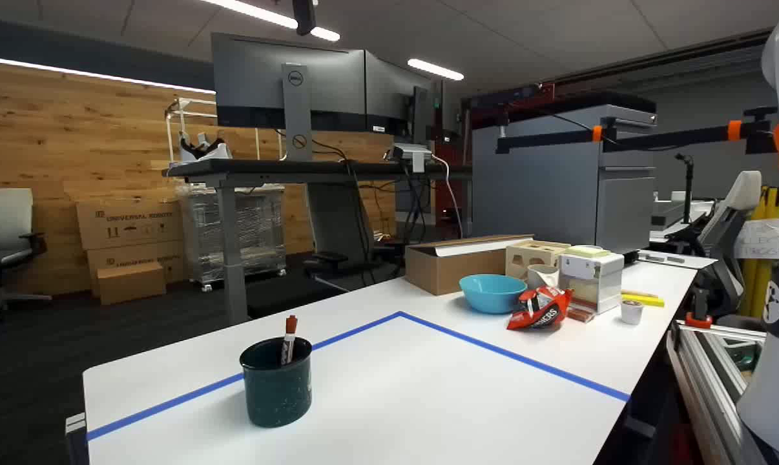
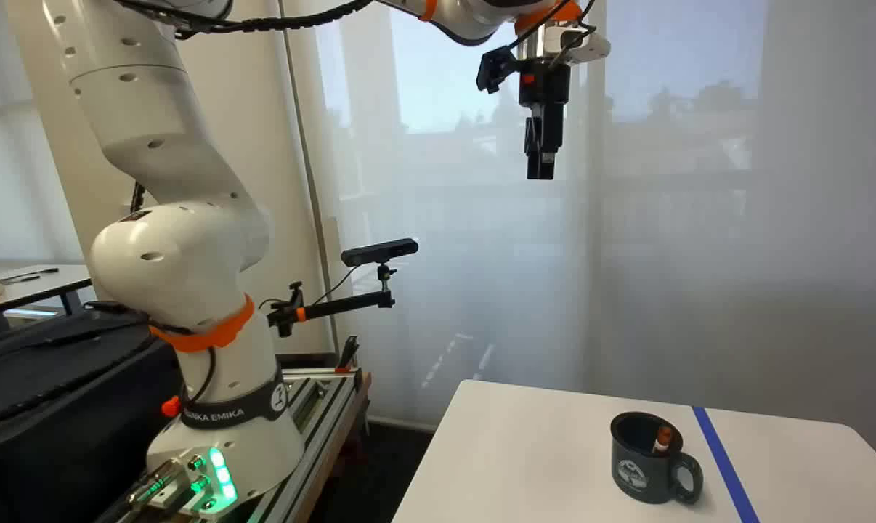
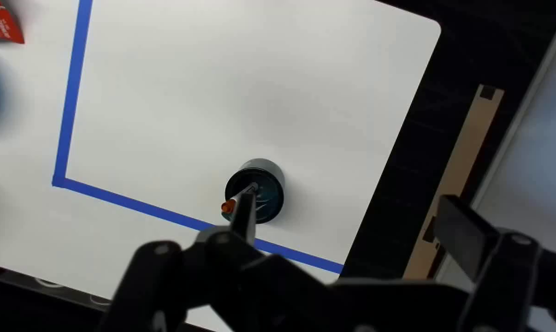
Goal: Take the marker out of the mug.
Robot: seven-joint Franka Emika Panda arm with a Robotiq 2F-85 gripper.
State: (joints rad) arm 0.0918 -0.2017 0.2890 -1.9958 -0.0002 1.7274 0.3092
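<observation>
While my claw point(image 3: 349, 221) hangs high with its jaws wide apart, the marker point(image 1: 289, 340) leans in the mug point(image 1: 278, 391), lower left in an exterior view. Since it tilts toward the mug's side, a jaw descending off-centre could knock both over.
</observation>
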